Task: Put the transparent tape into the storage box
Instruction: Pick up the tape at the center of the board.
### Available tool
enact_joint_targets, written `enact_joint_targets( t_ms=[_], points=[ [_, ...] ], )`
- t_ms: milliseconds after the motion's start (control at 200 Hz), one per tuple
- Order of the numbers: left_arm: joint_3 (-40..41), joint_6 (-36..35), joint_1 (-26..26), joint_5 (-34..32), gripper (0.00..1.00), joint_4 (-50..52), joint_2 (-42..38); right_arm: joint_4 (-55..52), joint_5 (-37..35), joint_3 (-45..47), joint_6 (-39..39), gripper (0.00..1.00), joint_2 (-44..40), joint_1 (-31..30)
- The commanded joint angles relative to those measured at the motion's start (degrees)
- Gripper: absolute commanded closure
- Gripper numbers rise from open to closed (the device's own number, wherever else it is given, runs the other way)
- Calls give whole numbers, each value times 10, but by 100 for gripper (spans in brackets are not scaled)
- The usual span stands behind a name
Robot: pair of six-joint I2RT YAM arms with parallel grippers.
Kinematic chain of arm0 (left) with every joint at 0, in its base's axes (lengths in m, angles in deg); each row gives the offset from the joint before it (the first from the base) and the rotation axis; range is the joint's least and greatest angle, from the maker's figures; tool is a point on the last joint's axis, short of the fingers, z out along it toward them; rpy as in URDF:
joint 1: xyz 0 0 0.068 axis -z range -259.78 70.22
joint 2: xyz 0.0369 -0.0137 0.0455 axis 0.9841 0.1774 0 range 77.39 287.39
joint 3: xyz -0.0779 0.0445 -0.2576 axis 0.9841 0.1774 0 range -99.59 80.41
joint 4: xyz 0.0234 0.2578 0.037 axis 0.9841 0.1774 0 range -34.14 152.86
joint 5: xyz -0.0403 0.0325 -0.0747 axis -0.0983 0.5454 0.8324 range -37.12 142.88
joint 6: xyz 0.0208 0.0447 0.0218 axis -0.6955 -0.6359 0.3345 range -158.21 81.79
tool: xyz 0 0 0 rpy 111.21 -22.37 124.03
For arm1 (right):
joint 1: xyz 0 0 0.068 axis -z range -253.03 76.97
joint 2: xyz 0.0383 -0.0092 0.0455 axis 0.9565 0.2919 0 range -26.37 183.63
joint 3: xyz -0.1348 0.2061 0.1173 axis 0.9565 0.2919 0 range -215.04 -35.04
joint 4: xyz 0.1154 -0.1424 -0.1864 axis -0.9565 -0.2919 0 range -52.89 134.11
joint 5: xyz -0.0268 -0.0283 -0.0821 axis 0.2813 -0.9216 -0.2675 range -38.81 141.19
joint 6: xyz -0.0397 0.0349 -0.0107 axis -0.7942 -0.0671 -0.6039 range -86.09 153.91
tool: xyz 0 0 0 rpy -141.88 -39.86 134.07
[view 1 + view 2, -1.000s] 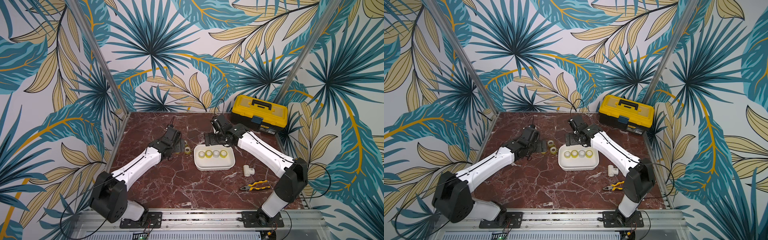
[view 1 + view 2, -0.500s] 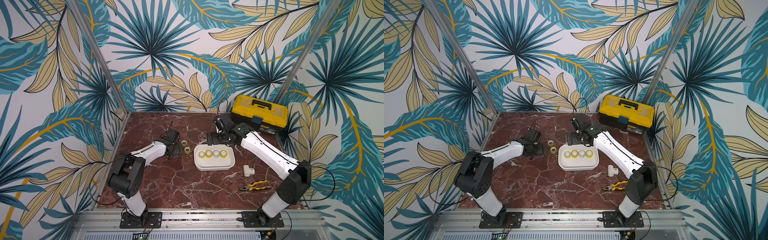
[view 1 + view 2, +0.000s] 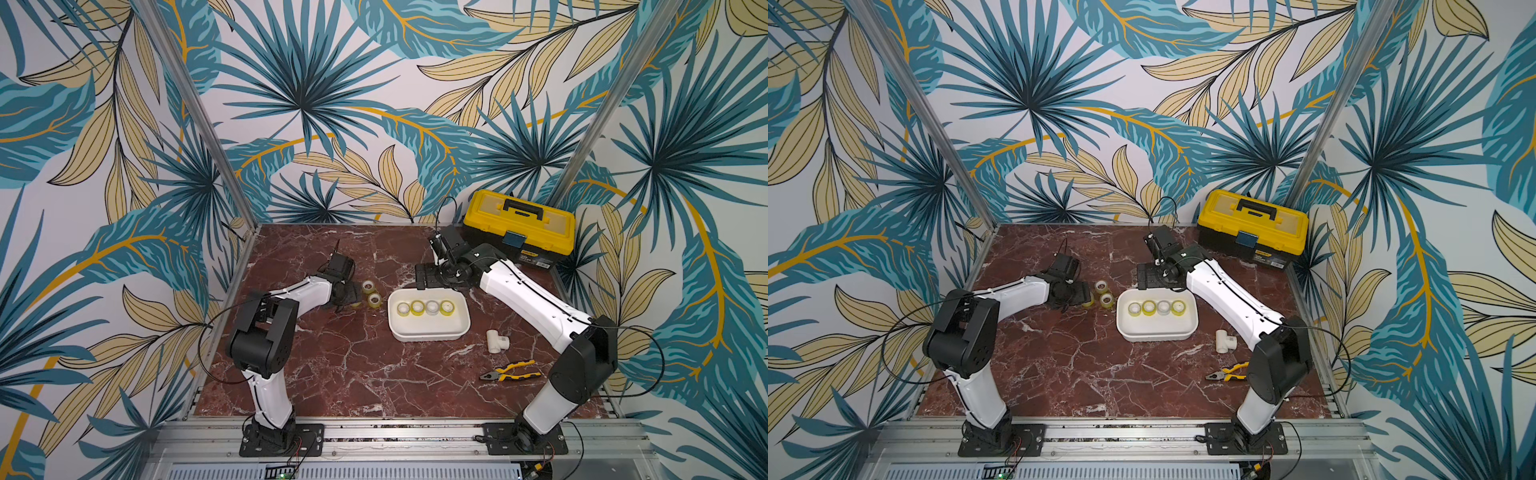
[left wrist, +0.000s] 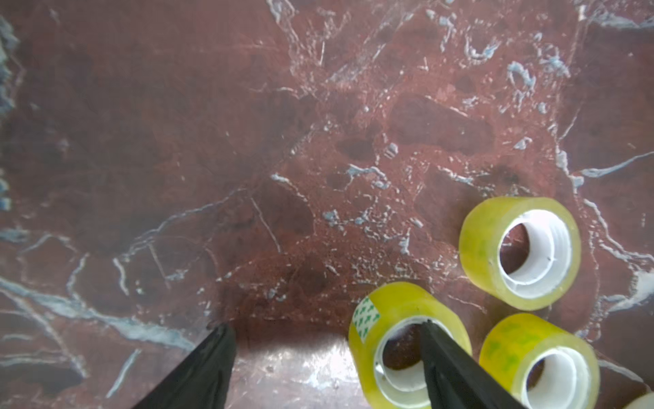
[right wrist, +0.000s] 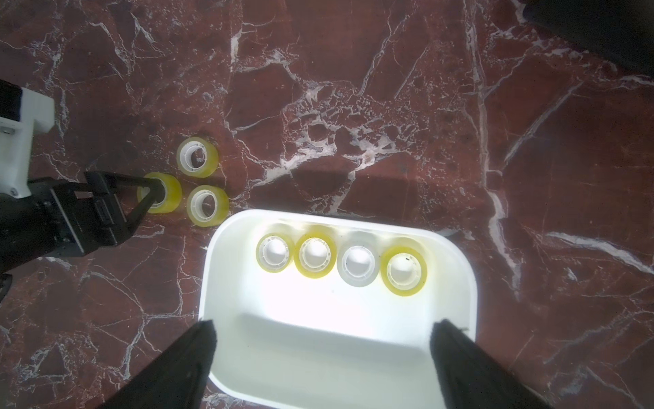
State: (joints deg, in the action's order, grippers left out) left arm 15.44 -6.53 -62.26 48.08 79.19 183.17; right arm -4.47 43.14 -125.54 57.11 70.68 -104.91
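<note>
Left arm reaching low; left gripper [image 4: 325, 327] spread, one finger [image 4: 442, 361] sitting inside a glossy yellowish tape roll [image 4: 400, 301], not pinching. Two more rolls [image 4: 477, 248] lying just beside it on marble table [image 4: 177, 141]. Four rolls [image 5: 403, 290] lining white plastic storage box [image 3: 428, 326]; right gripper [image 5: 325, 324] hovering spread above. White fitting [image 3: 497, 341], pliers [image 3: 511, 371], toolbox [image 3: 519, 224] sitting rightward.

Robot lab booth: leaf-print walls [image 3: 374, 62], aluminium posts [image 3: 203, 124], marble-look tabletop [image 3: 374, 374], two bolted arms [image 3: 266, 399].
</note>
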Motion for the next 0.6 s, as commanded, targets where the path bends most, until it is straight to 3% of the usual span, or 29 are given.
enact_joint_targets(
  t_ms=[0,105,366,596],
  points=[
    [-9,2,-4,-1,18,5,-1,-13,10,-10,7,0,14,3],
    [4,2,-4,-5,23,7,-5,-13,12,-13,8,0,19,5],
    [42,11,-4,-5,25,-3,-25,-14,15,-14,9,0,18,7],
    [46,11,-4,-2,44,-9,-15,-13,18,-15,12,0,18,8]
  ],
)
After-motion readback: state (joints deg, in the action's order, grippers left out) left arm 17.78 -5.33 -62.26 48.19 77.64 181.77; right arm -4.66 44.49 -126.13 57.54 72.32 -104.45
